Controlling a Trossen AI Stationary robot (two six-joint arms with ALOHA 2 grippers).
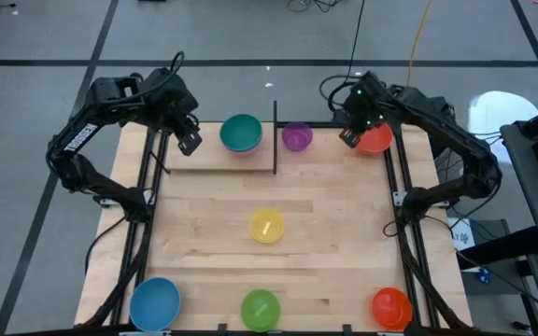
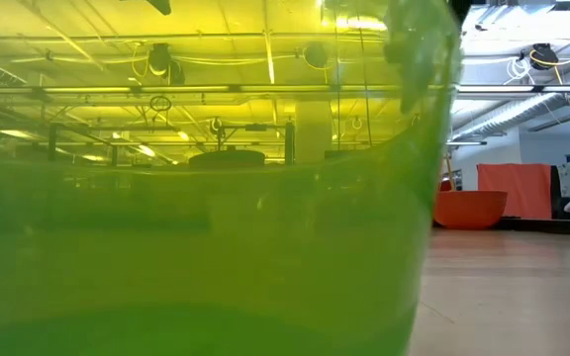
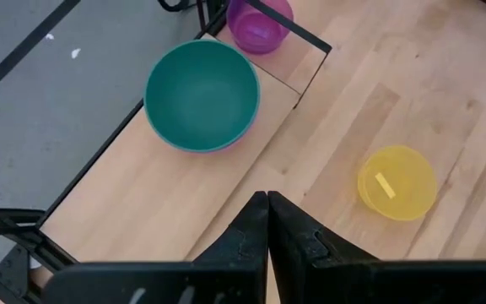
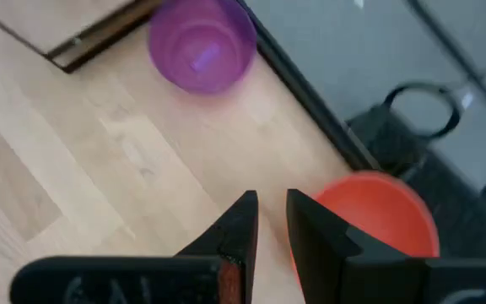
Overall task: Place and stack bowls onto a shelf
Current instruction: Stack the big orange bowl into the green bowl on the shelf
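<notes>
Biggest risk I see is on the right side: the right gripper [image 4: 271, 221] hangs over the rim of the red bowl [image 4: 378, 221] at the table's far right corner, fingers only narrowly apart with nothing between them. With a gap that slim, coming down on the rim could just nudge the bowl toward the table edge, which is right beside it, rather than pinching the wall. Hard to tell from the wrist view whether a finger is actually lined up inside the rim, so that's a guess.

The left gripper [image 3: 267, 211] is closed and empty, hovering over the shelf [image 3: 159, 190], with the teal bowl [image 3: 202, 95] just ahead of it on the plank. It looks nested in another bowl, a lilac-ish edge peeking out underneath.

The purple bowl [image 4: 202, 42] sits on the table between the shelf's end and the right gripper, so it's in the carry path. Well away from both grippers: the yellow bowl [image 1: 266, 226] mid-table, then the blue bowl [image 1: 155, 303], green bowl [image 1: 260, 309] and orange bowl [image 1: 391, 307] along the near edge.
</notes>
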